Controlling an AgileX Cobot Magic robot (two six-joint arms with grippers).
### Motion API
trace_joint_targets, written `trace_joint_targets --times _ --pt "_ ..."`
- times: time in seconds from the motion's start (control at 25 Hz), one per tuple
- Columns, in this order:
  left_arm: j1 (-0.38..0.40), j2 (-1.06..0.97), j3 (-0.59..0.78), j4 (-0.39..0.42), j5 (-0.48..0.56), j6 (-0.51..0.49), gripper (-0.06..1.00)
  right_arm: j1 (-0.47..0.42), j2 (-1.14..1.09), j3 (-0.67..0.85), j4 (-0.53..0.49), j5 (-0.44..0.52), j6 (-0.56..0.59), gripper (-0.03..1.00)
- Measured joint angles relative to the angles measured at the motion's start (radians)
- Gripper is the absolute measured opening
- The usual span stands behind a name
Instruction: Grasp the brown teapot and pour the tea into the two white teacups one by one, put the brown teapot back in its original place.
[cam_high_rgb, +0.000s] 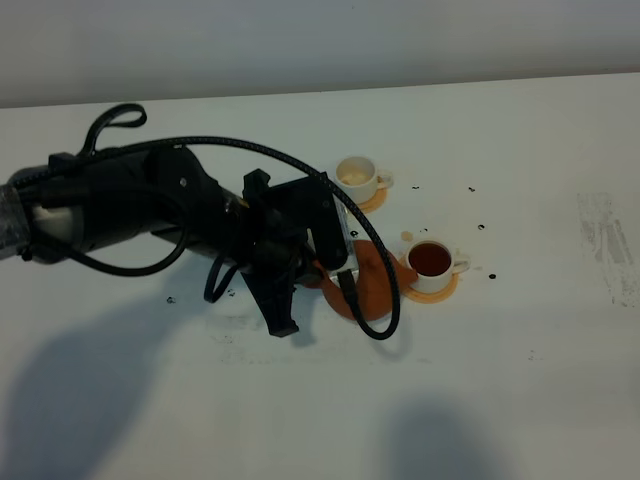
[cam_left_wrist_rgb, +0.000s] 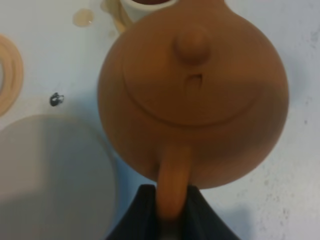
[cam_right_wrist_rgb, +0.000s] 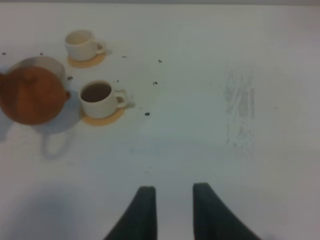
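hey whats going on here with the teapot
The left claw is shut on the loop handle of the brown teapot. It holds the pot beside the beige coaster rather than on it, with the spout towards the closer white teacup, which has dark tea in it. The other teacup looks empty. The right claw hangs over the table, holding nothing.

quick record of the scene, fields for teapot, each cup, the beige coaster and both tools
teapot: roughly upright, off its coaster, spout toward the filled cup
left tool: closed on the teapot's handle
filled cup: holds dark tea, right by the teapot
other cup: looks empty, farther back
beige coaster: bare, beside the teapot
right tool: fingers apart, holding nothing, away from the cups
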Motion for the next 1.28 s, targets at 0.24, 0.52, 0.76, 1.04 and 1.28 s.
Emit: trace_joint_targets --times 0.24,0.52,0.76,1.04,1.28 --pt "0.000 0.000 0.049 -0.103 -0.069 0.075 0.11 0.000 0.000 0.000 0.000 0.000 0.000 0.20" --pt "0.001 0.000 0.052 -0.119 -0.089 0.079 0.11 0.000 0.000 0.000 0.000 0.000 0.000 0.20" --pt "0.001 0.021 0.052 -0.143 -0.100 0.078 0.11 0.000 0.000 0.000 0.000 0.000 0.000 0.20" --pt "0.003 0.070 0.052 -0.165 -0.112 0.076 0.11 0.000 0.000 0.000 0.000 0.000 0.000 0.20" --pt "0.005 0.091 0.052 -0.168 -0.114 0.075 0.11 0.000 0.000 0.000 0.000 0.000 0.000 0.20"
